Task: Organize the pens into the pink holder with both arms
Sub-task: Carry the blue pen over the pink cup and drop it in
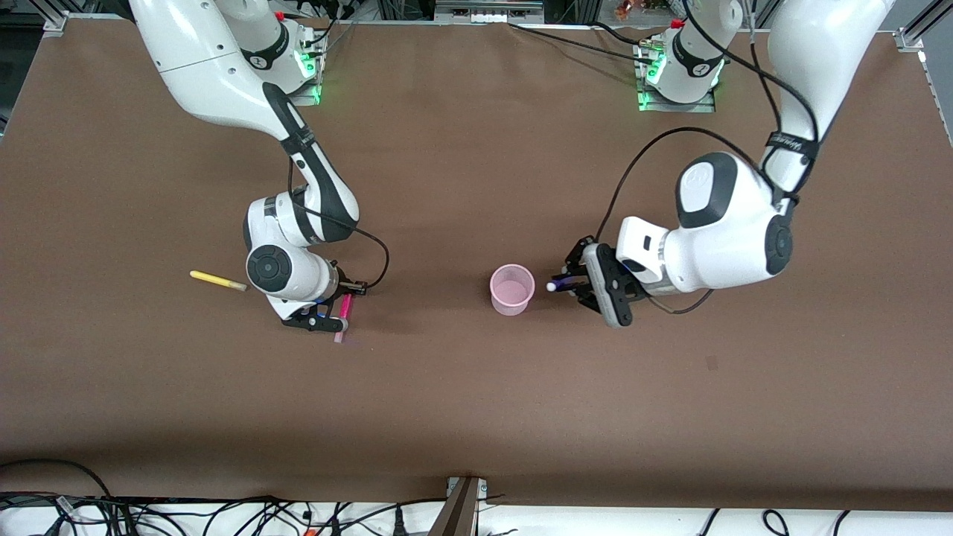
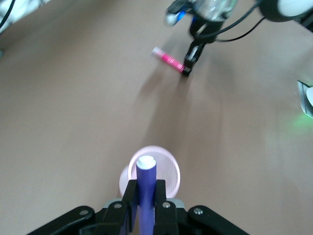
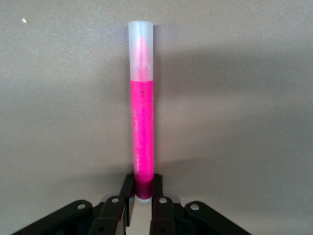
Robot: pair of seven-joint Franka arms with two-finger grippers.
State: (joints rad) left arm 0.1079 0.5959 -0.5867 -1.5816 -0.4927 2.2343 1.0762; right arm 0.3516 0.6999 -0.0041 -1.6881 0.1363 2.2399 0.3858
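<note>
The pink holder point(image 1: 512, 289) stands upright mid-table. My left gripper point(image 1: 571, 284) is beside it, toward the left arm's end, shut on the dark purple pen point(image 1: 558, 285). The pen's pale tip points at the holder's rim. In the left wrist view the purple pen point(image 2: 145, 183) lines up over the holder point(image 2: 168, 170) between the left gripper's point(image 2: 145, 198) fingers. My right gripper point(image 1: 344, 299) is shut on one end of the magenta pen point(image 1: 342, 318), low over the table; the right wrist view shows this pen point(image 3: 142, 122) in the gripper point(image 3: 143, 188). The yellow pen point(image 1: 217, 281) lies on the table. The light green pen is out of view.
The yellow pen lies beside the right arm's wrist, toward the right arm's end of the table. The left wrist view also shows the magenta pen point(image 2: 167, 59) held by the right gripper point(image 2: 188, 62) farther off. Both arm bases stand along the table's back edge.
</note>
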